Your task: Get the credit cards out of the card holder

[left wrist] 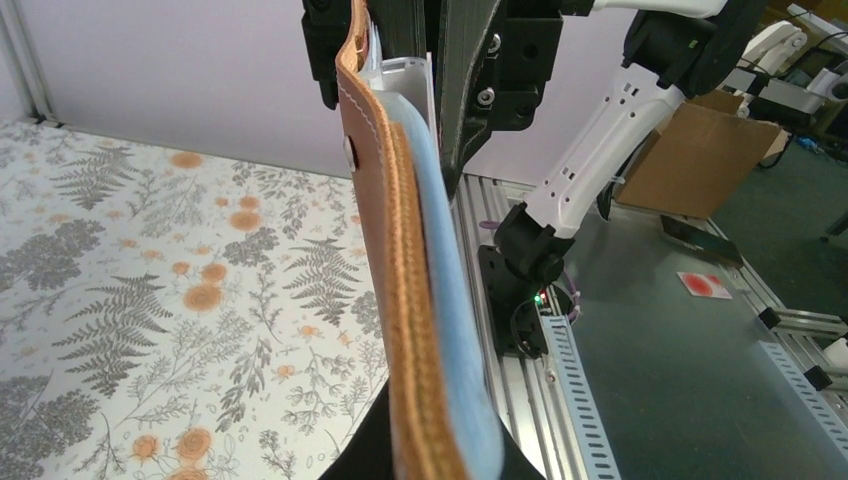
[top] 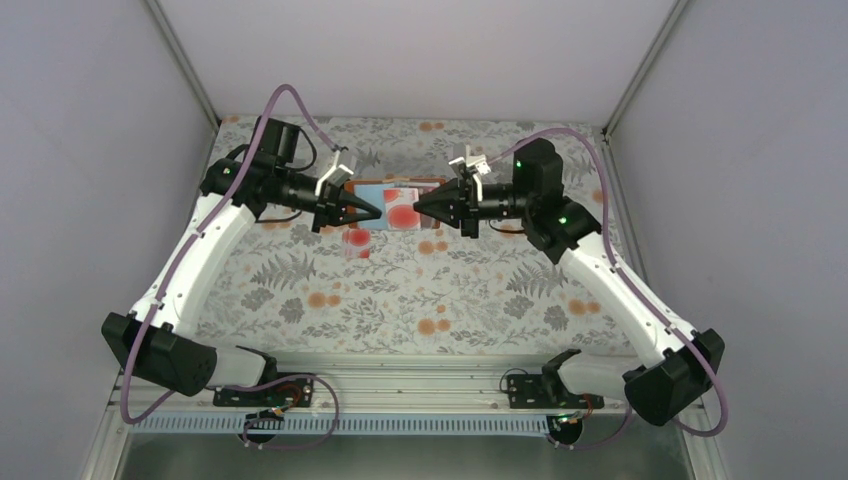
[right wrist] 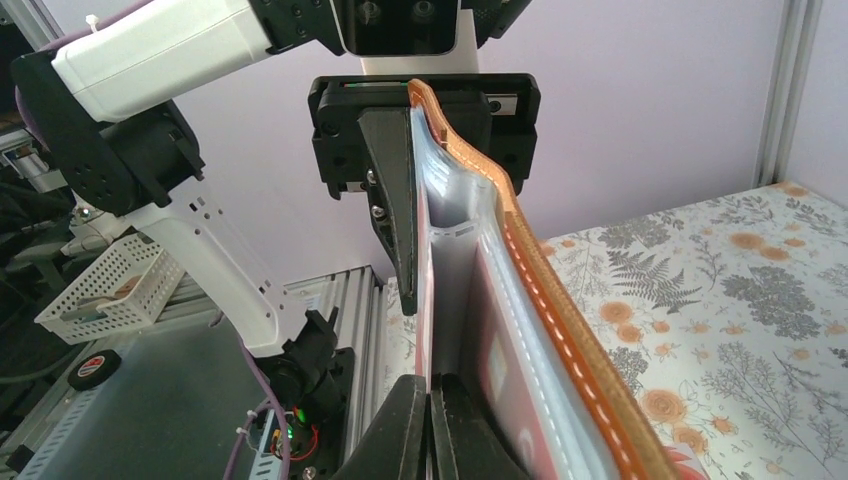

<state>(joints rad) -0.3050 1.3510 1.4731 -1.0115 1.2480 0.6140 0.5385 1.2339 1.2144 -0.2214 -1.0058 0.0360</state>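
The brown leather card holder (top: 372, 190) hangs open above the flowered table, stretched between both grippers, with its blue sleeves facing up. A pale credit card (top: 403, 217) with red blotches shows in a sleeve. A second blotched card (top: 357, 241) lies on the table just below it. My left gripper (top: 378, 212) is shut on the holder's left end, pinching leather (left wrist: 375, 200) and blue sleeve (left wrist: 440, 280). My right gripper (top: 417, 205) is shut on a thin inner sleeve (right wrist: 430, 300) with red on it. Another red card (right wrist: 500, 370) sits behind plastic against the leather cover (right wrist: 560, 310).
Grey walls close in the table on three sides. The aluminium rail (top: 420, 375) with both arm bases runs along the near edge. Off the table are a cardboard box (left wrist: 700, 160), a blotched card on the floor (left wrist: 705, 285) and a white basket (right wrist: 100, 290).
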